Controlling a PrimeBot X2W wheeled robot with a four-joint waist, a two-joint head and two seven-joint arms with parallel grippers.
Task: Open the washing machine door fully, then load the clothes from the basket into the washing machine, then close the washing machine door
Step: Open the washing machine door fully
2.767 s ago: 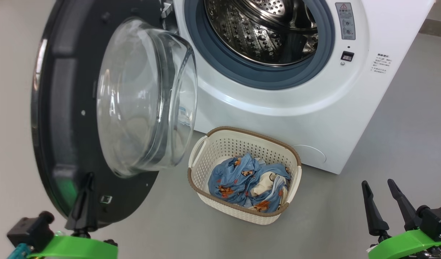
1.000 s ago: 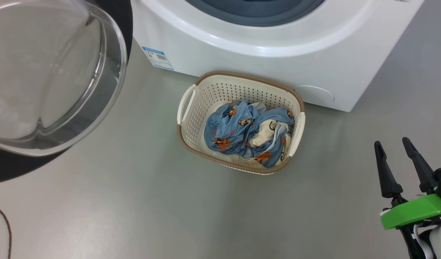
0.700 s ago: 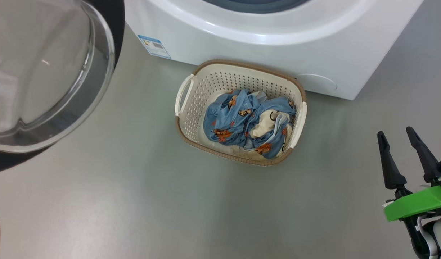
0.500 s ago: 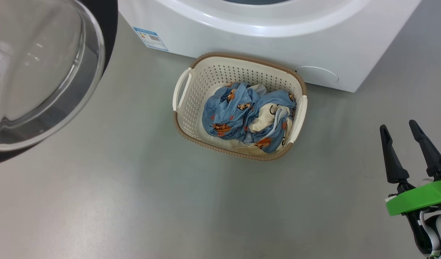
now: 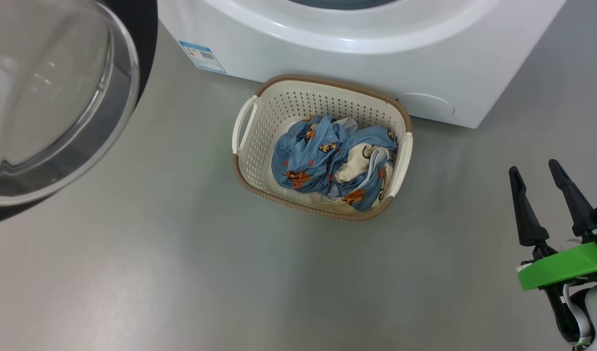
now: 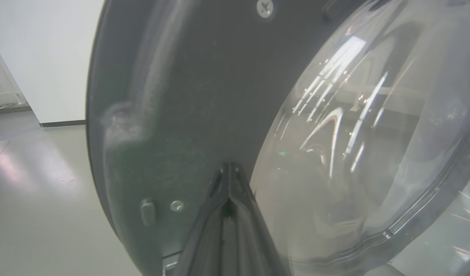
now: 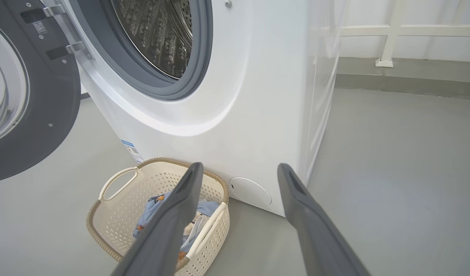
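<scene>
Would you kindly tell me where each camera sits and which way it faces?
Head view: on the head, looking down at the basket of clothes before the washing machine; open right gripper lower right.
Left wrist view: left wrist, close to the inner face of the washing machine door; shut left gripper at bottom.
Right wrist view: right wrist, facing the machine's open front; its spread fingers at bottom.
Shared: head and right wrist views both show basket, clothes, door.

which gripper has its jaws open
The right gripper: its two dark fingers stand well apart, to the right of the basket. The left gripper has them pressed together, pointing at the black door.
</scene>
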